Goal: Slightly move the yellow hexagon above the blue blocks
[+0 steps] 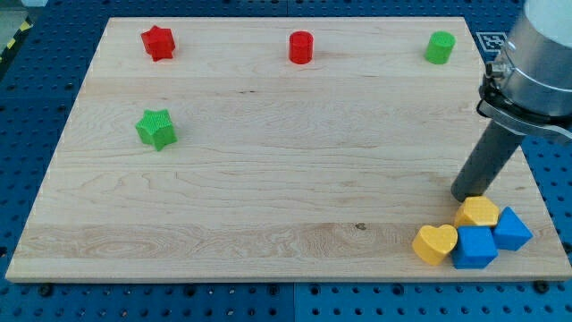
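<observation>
At the view's bottom right corner of the pale wooden surface [268, 179], four blocks are huddling together: a yellow heart [434, 243] is sitting at the cluster's left, touching a blue cube-like block [475, 248], and a second blue block [512, 229], angular in shape, is pressing against that one's right side. The yellow hexagon [478, 212] is lying just above the blue pair, touching them. My tip [466, 196] is resting at the hexagon's upper left edge, so close that contact cannot be told apart from a near miss. The arm is carrying no pincer, only the dark smooth rod, so nothing is being gripped. Farther up, a green star [156, 129] is sitting well apart at the view's left. Along the far edge a red star [158, 42], a red cylinder [301, 47] and a green cylinder [439, 47] are standing in a spaced row. The blocks are looking matte and smooth. A black-and-white printed marker [492, 41] is peeking out at the top right, unreadable
</observation>
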Controlling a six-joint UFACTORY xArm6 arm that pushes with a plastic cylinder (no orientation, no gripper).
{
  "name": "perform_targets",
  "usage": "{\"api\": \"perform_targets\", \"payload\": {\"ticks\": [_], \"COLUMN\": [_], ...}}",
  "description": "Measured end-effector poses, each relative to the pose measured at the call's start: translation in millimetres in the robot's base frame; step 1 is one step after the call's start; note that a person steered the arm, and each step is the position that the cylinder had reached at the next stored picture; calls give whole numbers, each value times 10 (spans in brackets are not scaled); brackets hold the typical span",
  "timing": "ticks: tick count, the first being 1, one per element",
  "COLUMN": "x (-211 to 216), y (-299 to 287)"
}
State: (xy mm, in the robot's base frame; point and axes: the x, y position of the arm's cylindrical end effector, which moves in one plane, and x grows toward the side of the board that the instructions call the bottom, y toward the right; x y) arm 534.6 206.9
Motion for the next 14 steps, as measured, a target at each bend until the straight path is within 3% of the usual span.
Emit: {"api": "perform_targets", "payload": {"ticks": [2, 4, 10, 12, 14], "x": [-19, 417, 313, -83, -383], "y": [-326, -423, 90, -135, 729]}}
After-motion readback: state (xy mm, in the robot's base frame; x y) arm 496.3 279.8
